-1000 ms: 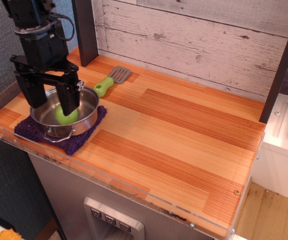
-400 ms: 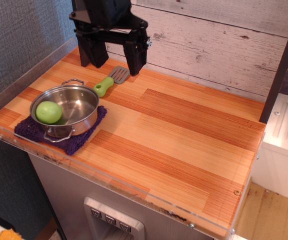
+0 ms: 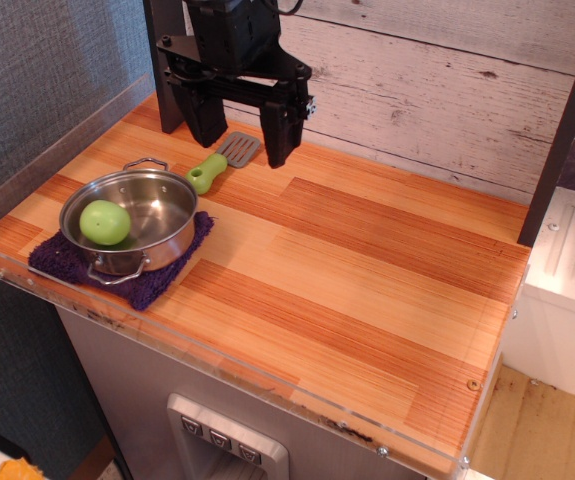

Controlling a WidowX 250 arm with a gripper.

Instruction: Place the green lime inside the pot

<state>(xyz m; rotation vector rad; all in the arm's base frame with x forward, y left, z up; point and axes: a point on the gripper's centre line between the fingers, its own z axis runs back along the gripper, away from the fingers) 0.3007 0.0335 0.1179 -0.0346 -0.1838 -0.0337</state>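
The green lime (image 3: 105, 222) lies inside the pot (image 3: 172, 225), against its left wall. The shiny steel pot with two loop handles stands on a purple cloth (image 3: 157, 281) at the front left of the wooden counter. My gripper (image 3: 244, 131) is open and empty, raised above the back of the counter, up and to the right of the pot. Its two black fingers (image 3: 278, 128) hang apart over the spatula.
A grey spatula with a green handle (image 3: 221, 160) lies behind the pot, under the gripper. A clear guard rail (image 3: 227, 372) runs along the counter's front edge. A white plank wall stands at the back and a dark post (image 3: 565, 125) at the right.
The gripper let go of the lime in the pot, rose and moved back right to above the spatula. It has since shifted slightly right and down. The lime settled against the pot's left wall.
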